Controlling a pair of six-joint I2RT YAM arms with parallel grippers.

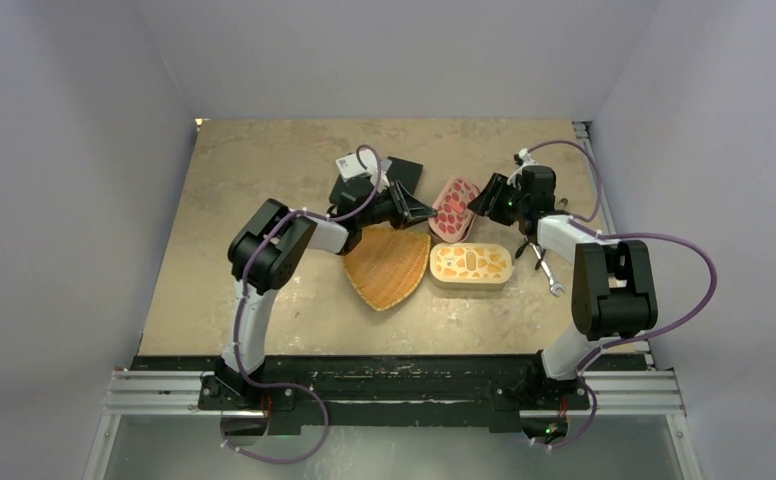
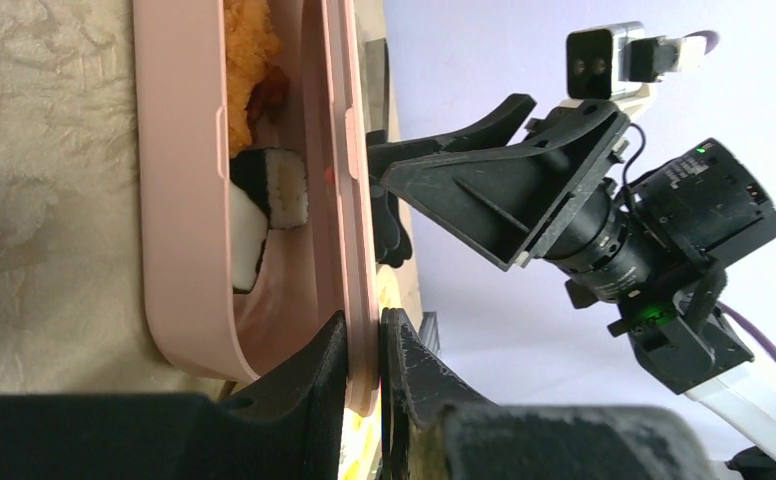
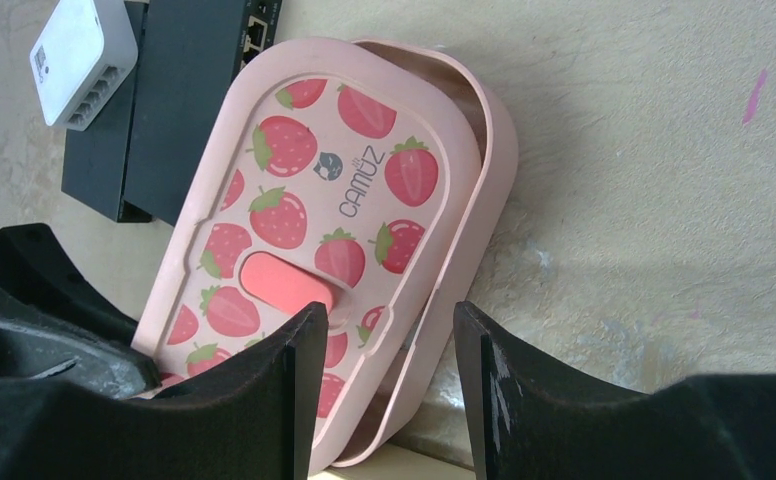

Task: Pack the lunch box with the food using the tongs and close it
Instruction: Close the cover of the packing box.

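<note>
1. Widest view first: both arms reach across the table; the left arm comes in from the left and the right arm from the right; they meet at the pink lunch box mid-table.
2. Nearer the arm bases sit the orange wicker tray and, just beside it, a second oval box with a yellow patterned top; I can't spot any bite-size pieces on the tray from above, so I'd guess the packing part is done.
3. The strawberry lid lies over the lunch box but askew; the base rim shows along one side, so it isn't seated.
4. The food is down inside the base; the left wrist view shows a dark-wrapped white roll and an orange fried piece further in.
5. The left gripper is clamped on the thin edge of the lid, one finger on each face; the right gripper has its jaws apart, straddling the near end of lid and rim, pinching nothing.
6. Tongs: neither gripper has them and I honestly can't pick them out; there's a thin silvery thing by the right arm, too small to call.
7. So my read is we're on the closing step; next the lid needs lining up with the rim all round, then pressing flat; the open right gripper looks placed to take hold of the lid's edge; the left will probably have to let go before the lid can seat, since one finger sits on its underside.
</note>
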